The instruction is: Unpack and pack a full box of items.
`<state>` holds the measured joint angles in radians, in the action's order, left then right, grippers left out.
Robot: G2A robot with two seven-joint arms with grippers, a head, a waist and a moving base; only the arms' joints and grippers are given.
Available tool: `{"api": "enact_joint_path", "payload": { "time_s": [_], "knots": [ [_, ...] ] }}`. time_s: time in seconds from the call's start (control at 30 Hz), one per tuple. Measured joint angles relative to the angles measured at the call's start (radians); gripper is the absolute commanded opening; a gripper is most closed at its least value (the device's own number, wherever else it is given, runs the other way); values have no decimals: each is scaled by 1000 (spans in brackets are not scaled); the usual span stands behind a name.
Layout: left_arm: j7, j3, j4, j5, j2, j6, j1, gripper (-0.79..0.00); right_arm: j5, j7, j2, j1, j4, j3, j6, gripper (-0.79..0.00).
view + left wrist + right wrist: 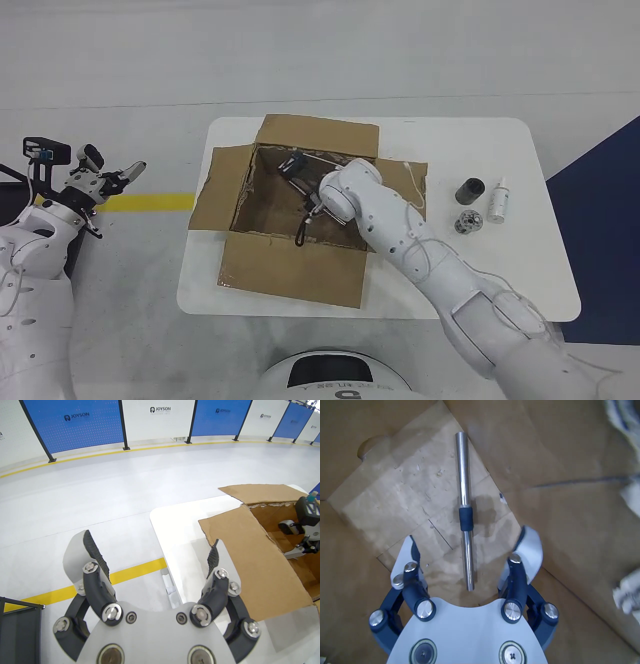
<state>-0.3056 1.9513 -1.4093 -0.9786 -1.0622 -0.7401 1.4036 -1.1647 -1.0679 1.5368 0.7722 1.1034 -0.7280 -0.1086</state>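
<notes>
Box (300,215) sitting open on bench (560,270); black cylinder (468,190) and white bottle (498,200) standing at its 3 o'clock.
Left wrist: left gripper (151,537) hanging off-bench at 9 o'clock, jaws released, empty.
Right wrist: right gripper (470,536) hovering inside box over steel rod (465,500) lying on the bottom, jaws released.

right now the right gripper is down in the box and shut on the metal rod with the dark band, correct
Not quite. The right gripper is down in the box, but it is open, not shut on the metal rod, which lies loose on the box floor. The right wrist view shows it.
</notes>
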Motion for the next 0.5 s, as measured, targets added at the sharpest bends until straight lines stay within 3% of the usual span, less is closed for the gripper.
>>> {"api": "enact_joint_path", "payload": {
  "time_s": [0.2, 0.5],
  "knots": [
    [0, 0, 0, 0, 0, 0, 0, 0, 48, 59, 41, -62, -147, 49, -28, -462],
    [0, 0, 0, 0, 0, 0, 0, 0, 97, 111, 101, -136, -344, 97, -32, -459]
  ]
}}
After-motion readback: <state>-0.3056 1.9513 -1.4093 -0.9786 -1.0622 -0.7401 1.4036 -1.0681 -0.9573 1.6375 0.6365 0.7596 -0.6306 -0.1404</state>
